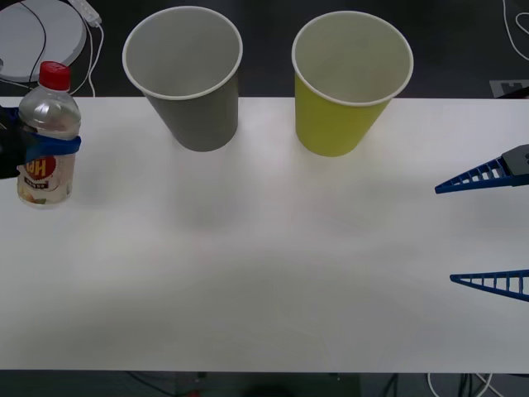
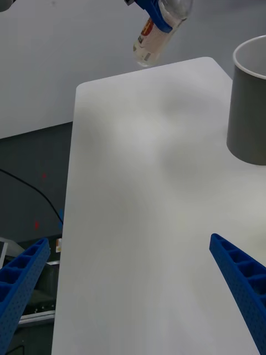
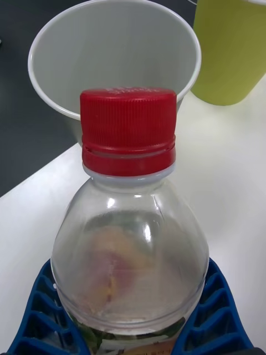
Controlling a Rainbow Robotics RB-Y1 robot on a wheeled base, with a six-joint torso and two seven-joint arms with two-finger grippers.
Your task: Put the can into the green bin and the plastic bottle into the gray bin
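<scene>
The plastic bottle (image 1: 48, 124), clear with a red cap and a red-and-white label, is held in the air at the table's far left edge. My left gripper (image 1: 51, 147) is shut on the plastic bottle's (image 3: 130, 249) body, its blue fingers (image 3: 216, 316) wrapped around both sides. Its base does not touch the table. The gray bin (image 1: 194, 116) stands at the back, to the bottle's right, and the green bin (image 1: 335, 124) stands right of that. My right gripper (image 1: 446, 235) hangs open over the table's right edge, holding nothing. The can is out of view.
The white table (image 1: 264, 289) stretches wide in front of both bins. Behind the table's back left corner lies a white round device (image 1: 37, 33) with cables. From the right wrist I see the gray bin (image 2: 249, 111) and the held bottle (image 2: 158, 33) farther off.
</scene>
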